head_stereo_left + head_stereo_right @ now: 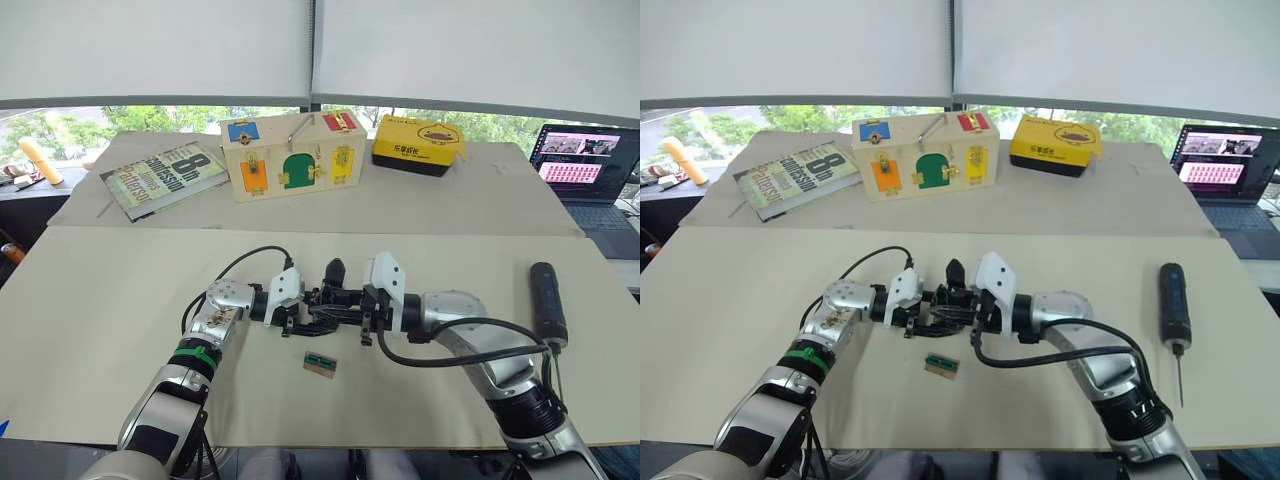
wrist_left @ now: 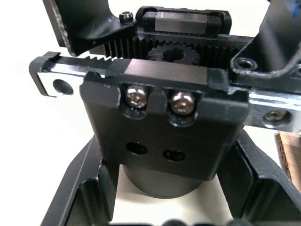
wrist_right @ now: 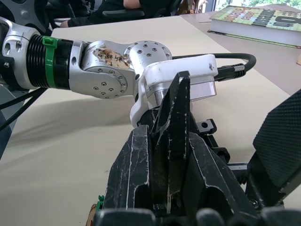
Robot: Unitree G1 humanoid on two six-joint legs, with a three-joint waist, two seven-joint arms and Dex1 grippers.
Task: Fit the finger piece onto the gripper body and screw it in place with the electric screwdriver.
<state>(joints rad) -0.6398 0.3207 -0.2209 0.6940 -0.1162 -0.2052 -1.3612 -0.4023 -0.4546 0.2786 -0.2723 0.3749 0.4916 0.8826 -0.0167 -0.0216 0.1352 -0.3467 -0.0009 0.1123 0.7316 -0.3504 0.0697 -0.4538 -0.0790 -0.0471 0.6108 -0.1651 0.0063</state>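
The small green-and-tan block (image 1: 320, 364) lies on the table (image 1: 100, 330) nearest the camera, just in front of the two claws and touching neither.

Behind it, the left claw (image 1: 297, 318) and the right claw (image 1: 352, 310) meet tip to tip over the middle of the table, with the gripper body (image 1: 325, 300) between them. In the left wrist view the gripper body (image 2: 164, 122) stands between the left claw's two fingers (image 2: 82, 188), which are spread to either side of its round base; whether they press on it I cannot tell. Its toothed rail, gear and two silver screw heads face that camera. In the right wrist view the right claw's fingers (image 3: 134, 174) are closed tight on the finger piece (image 3: 174, 136), which stands upright between them with its point up. In the head views a black pointed tip (image 1: 955, 271) rises above the place where the two claws meet.

The electric screwdriver (image 1: 1173, 303) lies flat on the table well off to the right of the right claw, its thin bit pointing toward the near edge, touched by nothing.

Far behind the claws sit a book (image 1: 162, 177), a wooden latch box (image 1: 292, 155) and a yellow case (image 1: 419, 143), and a laptop (image 1: 590, 170) stands open at the far right.
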